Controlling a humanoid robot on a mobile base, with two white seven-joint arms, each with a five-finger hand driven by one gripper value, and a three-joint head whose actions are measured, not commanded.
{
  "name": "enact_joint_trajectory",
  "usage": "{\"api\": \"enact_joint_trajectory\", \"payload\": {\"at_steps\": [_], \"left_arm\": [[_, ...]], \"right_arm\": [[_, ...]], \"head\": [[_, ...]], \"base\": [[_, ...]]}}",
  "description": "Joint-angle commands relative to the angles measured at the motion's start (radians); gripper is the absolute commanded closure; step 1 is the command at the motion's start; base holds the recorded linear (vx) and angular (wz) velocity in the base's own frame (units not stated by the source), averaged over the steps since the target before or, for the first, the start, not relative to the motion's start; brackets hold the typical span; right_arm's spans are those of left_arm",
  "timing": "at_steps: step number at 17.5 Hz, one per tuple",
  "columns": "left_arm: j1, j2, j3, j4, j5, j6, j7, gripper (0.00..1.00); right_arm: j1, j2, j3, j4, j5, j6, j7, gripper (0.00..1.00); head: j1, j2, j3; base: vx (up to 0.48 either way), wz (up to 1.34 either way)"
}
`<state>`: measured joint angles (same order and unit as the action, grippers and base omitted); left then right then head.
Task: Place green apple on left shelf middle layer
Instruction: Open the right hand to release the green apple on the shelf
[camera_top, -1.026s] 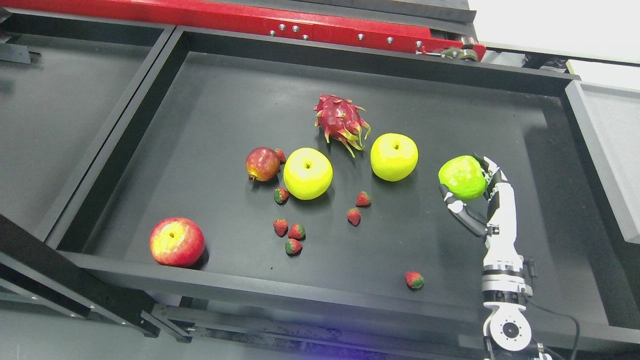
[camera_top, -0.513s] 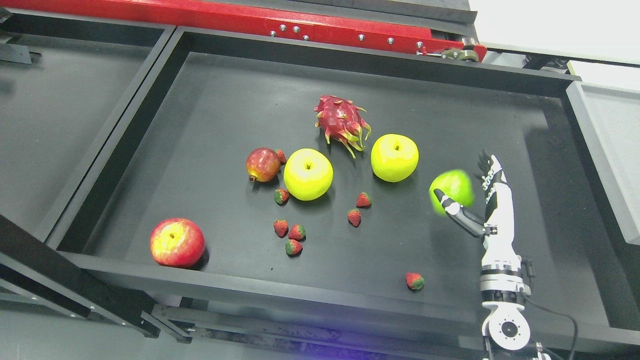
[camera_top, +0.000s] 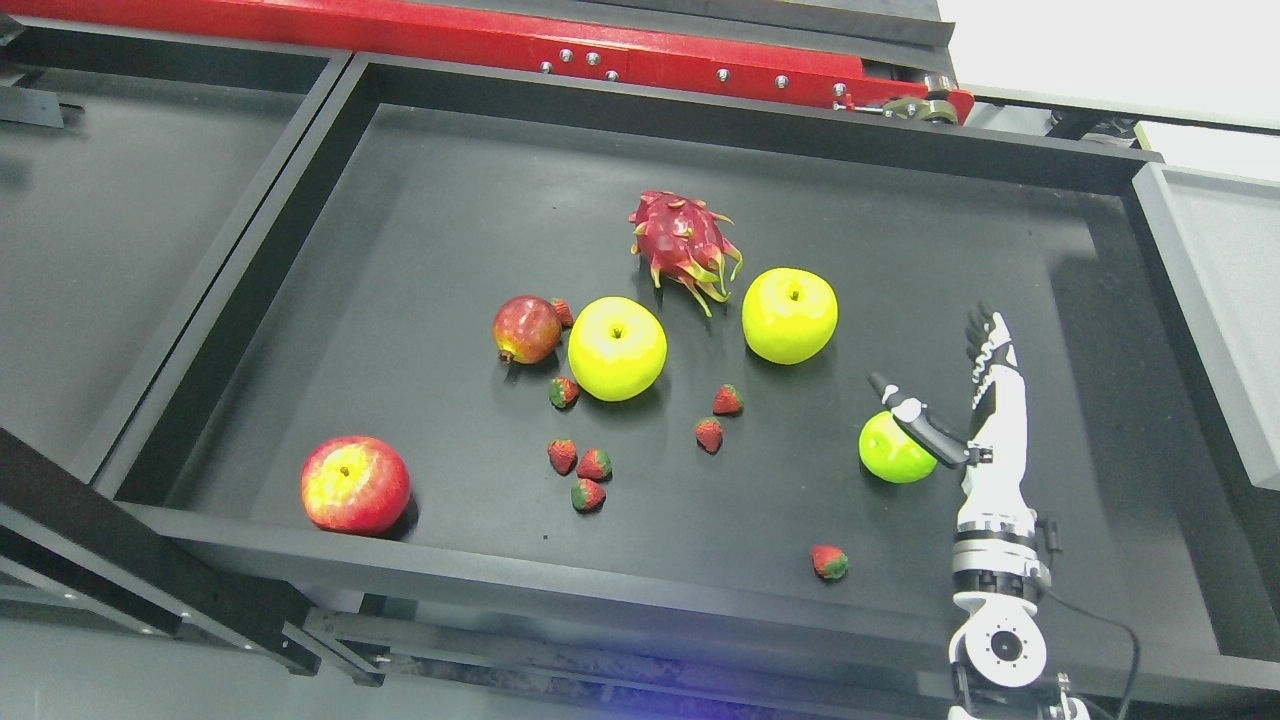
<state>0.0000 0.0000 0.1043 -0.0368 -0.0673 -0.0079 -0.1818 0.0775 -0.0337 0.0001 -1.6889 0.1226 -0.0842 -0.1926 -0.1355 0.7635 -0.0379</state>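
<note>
The green apple (camera_top: 892, 450) lies on the black shelf tray (camera_top: 420, 180), low on its right side. My right hand (camera_top: 945, 385) stands upright just right of it, fingers straight up and thumb (camera_top: 925, 425) stretched out across the apple's upper right edge. The hand is open and holds nothing. The left arm does not show.
On the same tray lie two yellow-green apples (camera_top: 617, 348) (camera_top: 789, 314), a dragon fruit (camera_top: 684, 243), a pomegranate (camera_top: 526, 329), a red apple (camera_top: 354, 484) at the front left, and several small strawberries (camera_top: 829, 561). A red rail (camera_top: 600, 55) runs along the back.
The hand let go of the green apple: its fingers straightened, and the apple dropped from the palm and now lies lower on the tray, by the thumb.
</note>
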Motion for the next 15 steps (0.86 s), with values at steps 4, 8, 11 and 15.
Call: {"api": "enact_joint_trajectory", "payload": {"at_steps": [4,8,11,15], "left_arm": [[-0.021,0.017,0.0,0.0,0.0,0.0,-0.001,0.0],[-0.021,0.017,0.0,0.0,0.0,0.0,-0.001,0.0],[-0.021,0.017,0.0,0.0,0.0,0.0,-0.001,0.0],[-0.021,0.017,0.0,0.0,0.0,0.0,-0.001,0.0]], "right_arm": [[0.036,0.016,0.046,0.015,-0.049,0.003,-0.034,0.0],[0.036,0.016,0.049,0.014,-0.047,0.006,-0.013,0.0],[0.036,0.016,0.049,0.012,-0.047,0.007,-0.013,0.0],[0.036,0.016,0.052,0.012,-0.047,0.007,-0.011,0.0]], "head": [[0.0,0.0,0.0],[0.0,0.0,0.0],[0.0,0.0,0.0],[0.0,0.0,0.0]], "base": [[0.0,0.0],[0.0,0.0],[0.0,0.0],[0.0,0.0]]}}
